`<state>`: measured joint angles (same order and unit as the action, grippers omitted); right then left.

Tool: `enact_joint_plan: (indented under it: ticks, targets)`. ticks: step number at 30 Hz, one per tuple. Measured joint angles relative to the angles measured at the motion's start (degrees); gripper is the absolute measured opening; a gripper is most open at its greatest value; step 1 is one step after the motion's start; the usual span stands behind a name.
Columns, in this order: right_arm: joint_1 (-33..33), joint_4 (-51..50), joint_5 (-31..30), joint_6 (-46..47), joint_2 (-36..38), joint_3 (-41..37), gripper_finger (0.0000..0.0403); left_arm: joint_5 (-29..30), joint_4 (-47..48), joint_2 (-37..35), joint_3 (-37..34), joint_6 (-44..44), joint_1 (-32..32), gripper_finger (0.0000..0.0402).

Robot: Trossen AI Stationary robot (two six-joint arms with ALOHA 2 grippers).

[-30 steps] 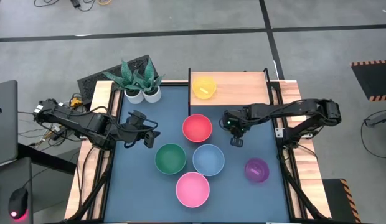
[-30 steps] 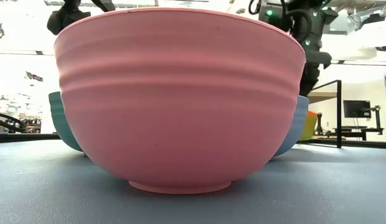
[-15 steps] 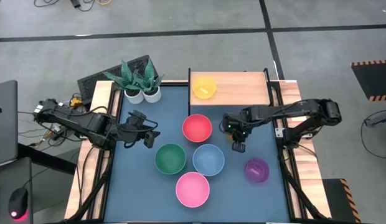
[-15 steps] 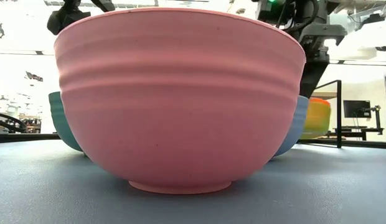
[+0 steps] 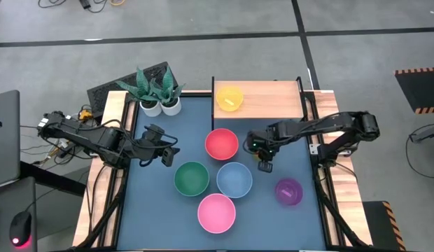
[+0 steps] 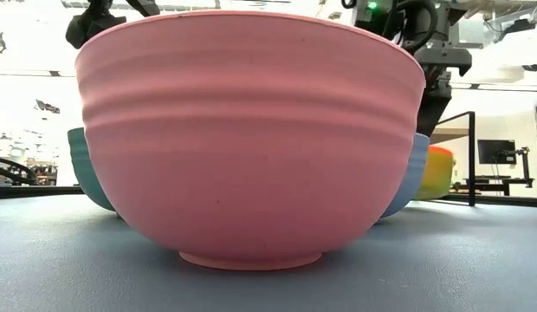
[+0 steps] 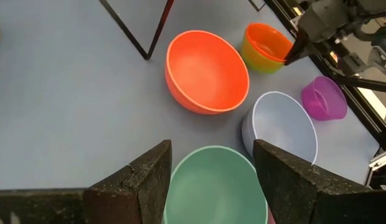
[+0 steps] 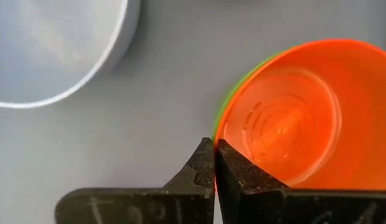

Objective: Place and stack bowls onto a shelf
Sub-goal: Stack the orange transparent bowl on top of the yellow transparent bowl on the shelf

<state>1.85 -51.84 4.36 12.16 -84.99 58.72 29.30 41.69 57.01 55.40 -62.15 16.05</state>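
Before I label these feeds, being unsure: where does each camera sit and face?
High: overhead, straight down on the table; both arms show.
Low: table height, facing the pink bowl; arms above.
Left wrist: over the green bowl; open jaws.
Right wrist: jaws shut on the orange bowl.
Shared: both wrists see the light blue bowl.

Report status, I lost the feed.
Right gripper shut on rim of small orange bowl, beside red-pink bowl. Left gripper open, empty, near green bowl. Shelf holds yellow bowl only.

Pink bowl point(image 6: 249, 139) hides most bowls, low view.
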Motion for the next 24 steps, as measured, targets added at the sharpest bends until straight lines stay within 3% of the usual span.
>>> enact_joint_plan:
  ticks: [7,19,24]
  targets:
    - [0.0,2.0,0.0,-0.2,-0.6,0.0,0.0063,-0.6,0.0,0.0,0.0,0.0,0.0,0.0209]
    - [-0.5,1.8,0.1,-0.6,-0.5,0.0,0.0027,-0.5,0.0,0.0,0.0,0.0,0.0,0.0209]
    - [-2.5,1.9,0.7,-2.7,-0.5,0.0,0.0045,-0.5,0.0,0.0,0.0,0.0,0.0,0.0209]
